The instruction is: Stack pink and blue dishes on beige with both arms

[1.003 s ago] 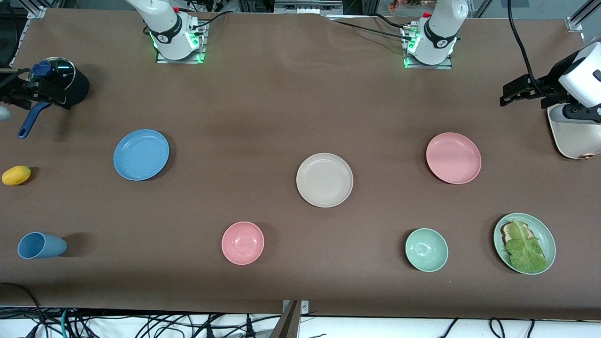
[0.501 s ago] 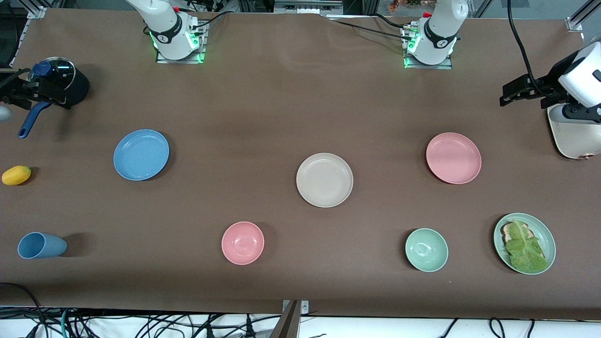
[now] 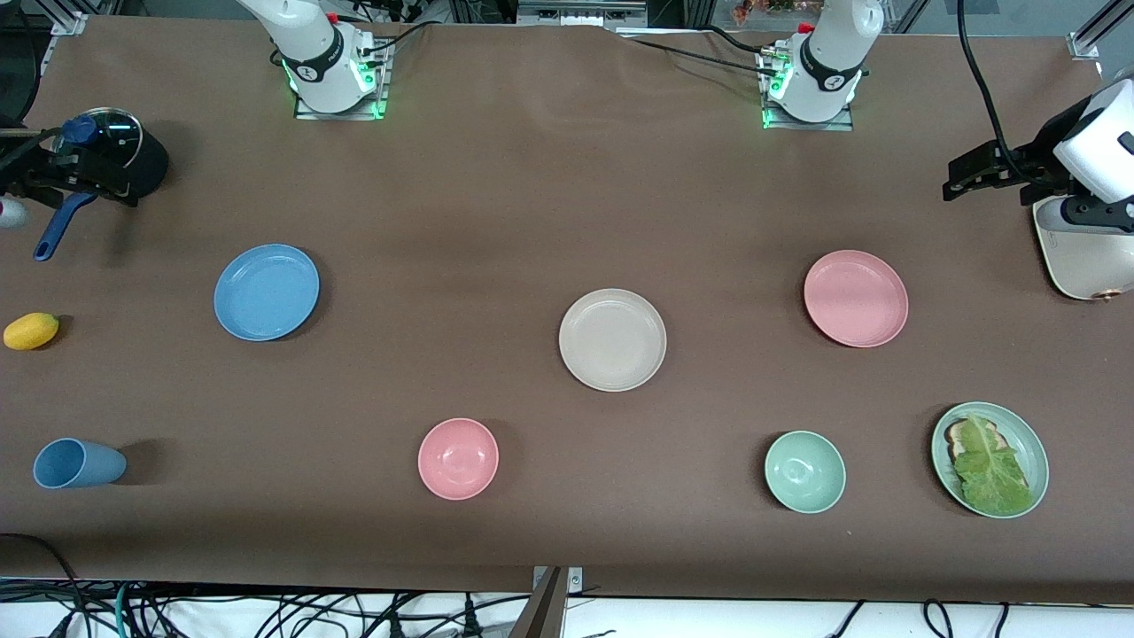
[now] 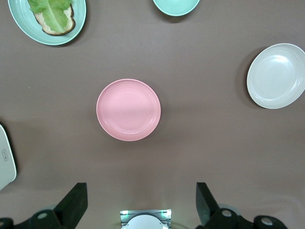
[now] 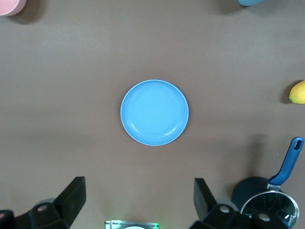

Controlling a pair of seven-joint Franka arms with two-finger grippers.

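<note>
**Three plates apart, both grippers high and empty**

Plainly, nothing is stacked: the beige plate lies bare near the middle of the table, the pink plate well apart from it toward the left arm's end, the blue plate well apart toward the right arm's end. Both coloured plates sit slightly farther from the front camera than the beige one.

The left gripper hangs high over the pink plate, fingers spread wide and holding nothing; only the two finger tips show at the edge of its wrist view, the rest cut off. The right gripper hangs the same way over the blue plate, jaws wide and empty. In the front view each arm leaves the picture above its base, and only part of each hand shows at the side edges.

Nearer the front camera lie a pink bowl, a green bowl, a green plate with toast and lettuce and a blue cup on its side. A yellow fruit, possibly a lemon, and a lidded black pot with a blue handle sit at the right arm's end; a cream toaster at the left arm's end is partly covered by the arm.
</note>
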